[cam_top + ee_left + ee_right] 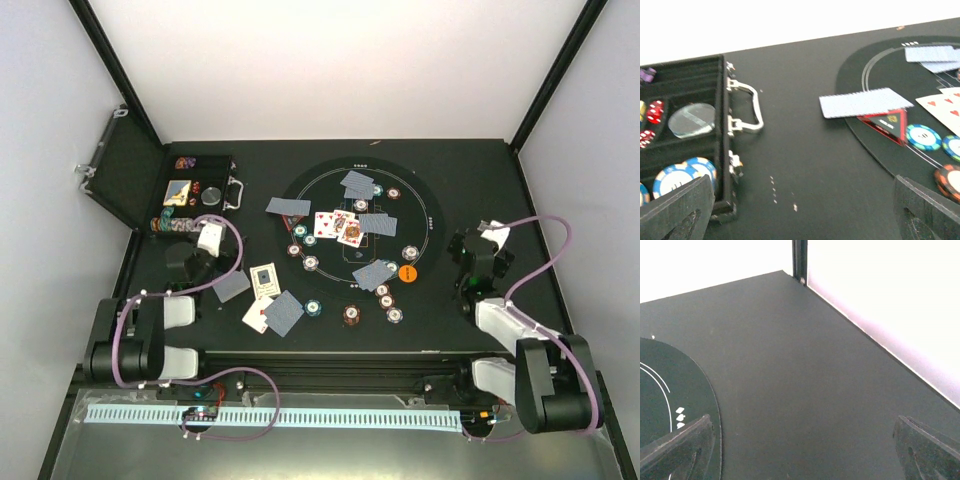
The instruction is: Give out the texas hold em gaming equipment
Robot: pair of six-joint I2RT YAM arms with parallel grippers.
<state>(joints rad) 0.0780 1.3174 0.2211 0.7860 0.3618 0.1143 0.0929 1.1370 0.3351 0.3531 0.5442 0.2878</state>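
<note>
While the left end effector [801, 205] and right end effector [801, 445] are hanging wide open and empty, cards [358, 183] and chips [411, 252] are lying mid-frame on the mat [428, 215], between them.

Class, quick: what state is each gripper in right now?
Left gripper: open, holding nothing.
Right gripper: open, holding nothing.

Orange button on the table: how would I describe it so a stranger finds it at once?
Find the big round black mat with white lines in the middle of the table. On its near right part, toward the right arm, the orange button lies beside a face-down card. It is the only solid orange disc; the chips nearby are striped.
</note>
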